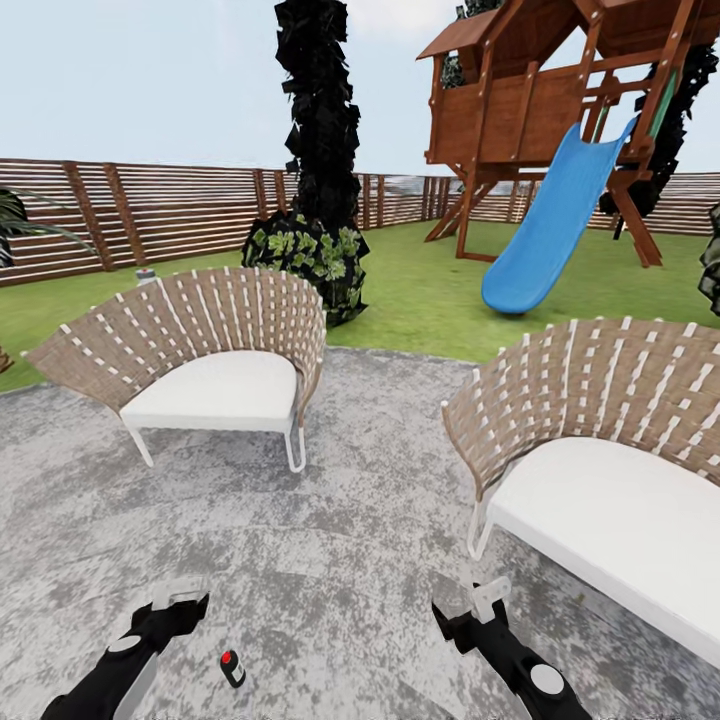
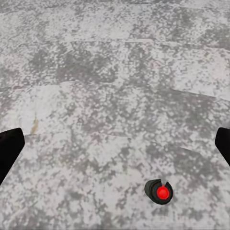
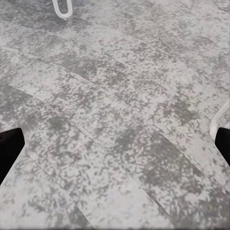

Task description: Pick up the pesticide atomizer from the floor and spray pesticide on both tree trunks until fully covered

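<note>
From the head view, your pesticide atomizer (image 1: pixel 232 667) stands on the grey paving (image 1: pixel 360 540), between the two arms and nearer your left hand (image 1: pixel 178 598); your right hand (image 1: pixel 478 607) hovers further off, close to the front leg of the woven sofa (image 1: pixel 600 470). The likeliest fault, as I judge it, is a clumsy descent: the bottle is small and stands upright, so a finger landing on its side could knock it over on the paving; come down square over it. Mind also the right arm beside that sofa leg; a wide swing could knock it. No bare grey-brown trunk is plain from here; only two dark column trees (image 1: pixel 318 110), a woven chair (image 1: pixel 200 350), the blue slide (image 1: pixel 550 225) and the slat fence (image 1: pixel 150 205) on the lawn; so you will have to turn and search once the bottle is in hand, and a hurried turn could shake a loose grip.

In the left wrist view, the atomizer (image 2: pixel 159 191) shows its red cap, standing apart from both dark fingertips (image 2: pixel 9 148); the hand is spread wide, holding and touching nothing.

In the right wrist view, the fingertips (image 3: pixel 9 146) likewise stand far apart over bare paving (image 3: pixel 115 124); that hand holds nothing.
</note>
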